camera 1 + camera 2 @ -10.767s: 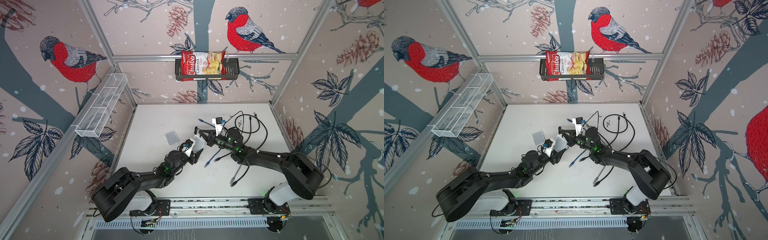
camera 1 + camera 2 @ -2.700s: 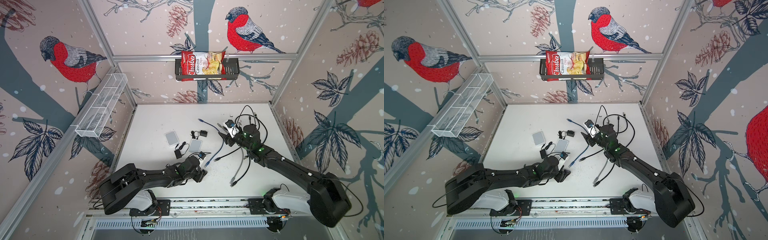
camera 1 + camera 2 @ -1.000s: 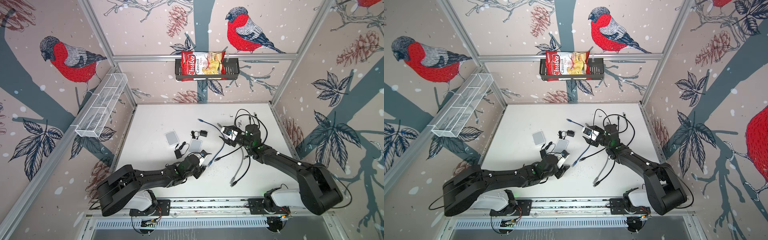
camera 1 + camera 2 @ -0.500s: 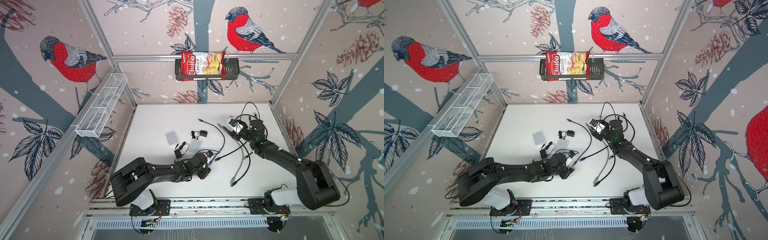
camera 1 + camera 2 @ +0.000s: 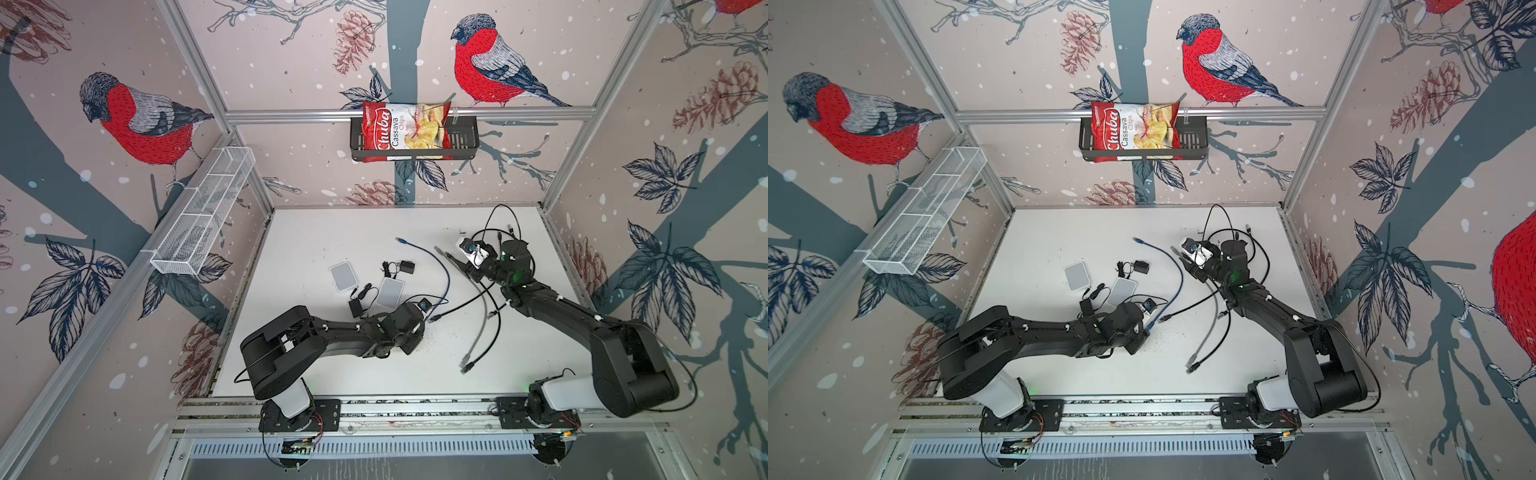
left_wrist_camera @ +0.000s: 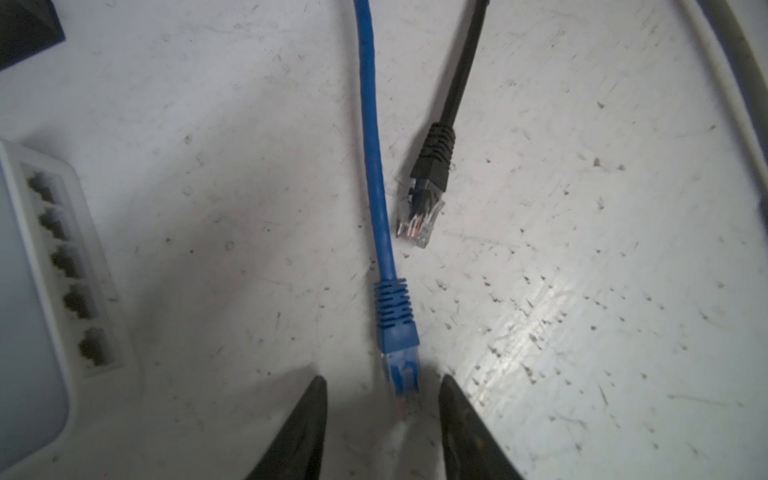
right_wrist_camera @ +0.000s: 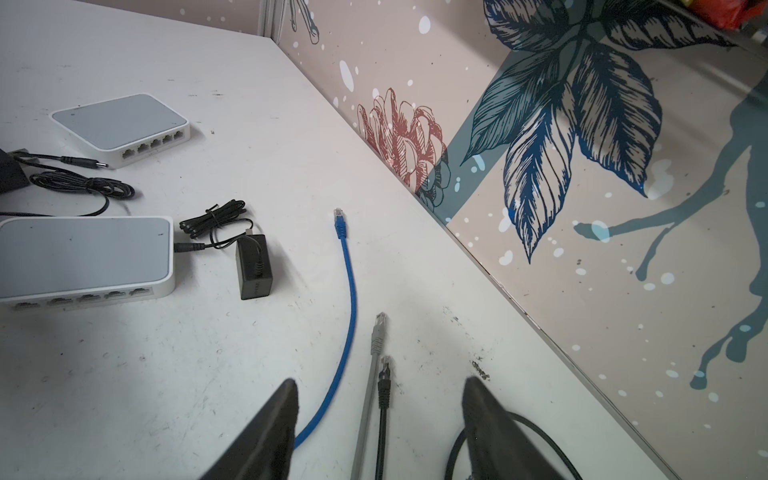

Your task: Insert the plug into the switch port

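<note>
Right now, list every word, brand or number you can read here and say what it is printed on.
"Chuba" on the red chip bag in the black wall basket.
"Cassava Chips" on the same bag, in both top views.
Faint marking on the black power adapter: too small to read.
Switches and cables: no readable text.

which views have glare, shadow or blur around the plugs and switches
Left wrist view: glare patch on the table, soft shadow between the switch and the blue plug, whose tip blurs near the left claw. Right wrist view: sharp; the arm's shadow darkens the table before the near switch. Both top views: even light, wide-angle bending of frame rails.
</note>
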Robot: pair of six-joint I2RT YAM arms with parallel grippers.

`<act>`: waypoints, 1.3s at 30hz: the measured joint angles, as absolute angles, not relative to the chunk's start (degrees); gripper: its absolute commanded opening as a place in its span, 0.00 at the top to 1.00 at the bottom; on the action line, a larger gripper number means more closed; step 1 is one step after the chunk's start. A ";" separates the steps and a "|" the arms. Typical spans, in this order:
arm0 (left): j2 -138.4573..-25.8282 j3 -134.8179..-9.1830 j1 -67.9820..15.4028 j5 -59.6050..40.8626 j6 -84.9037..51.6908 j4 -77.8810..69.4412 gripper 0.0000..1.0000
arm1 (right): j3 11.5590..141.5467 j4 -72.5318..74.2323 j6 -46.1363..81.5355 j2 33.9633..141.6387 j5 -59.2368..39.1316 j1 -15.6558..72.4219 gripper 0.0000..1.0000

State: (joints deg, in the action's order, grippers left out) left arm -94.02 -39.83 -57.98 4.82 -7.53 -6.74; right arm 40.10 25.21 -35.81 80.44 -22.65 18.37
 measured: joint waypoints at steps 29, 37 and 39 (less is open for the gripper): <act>-78.70 -27.81 -58.43 9.61 -3.11 -15.62 0.77 | 49.06 0.34 -71.00 87.46 -43.79 22.52 0.41; -67.81 -22.15 -58.43 15.40 -11.05 -17.30 0.58 | 53.84 -11.81 -78.52 92.49 -35.90 31.79 0.49; -64.36 -20.38 -58.43 17.91 -13.06 -17.82 0.44 | 54.81 -13.41 -79.33 93.56 -33.54 33.69 0.51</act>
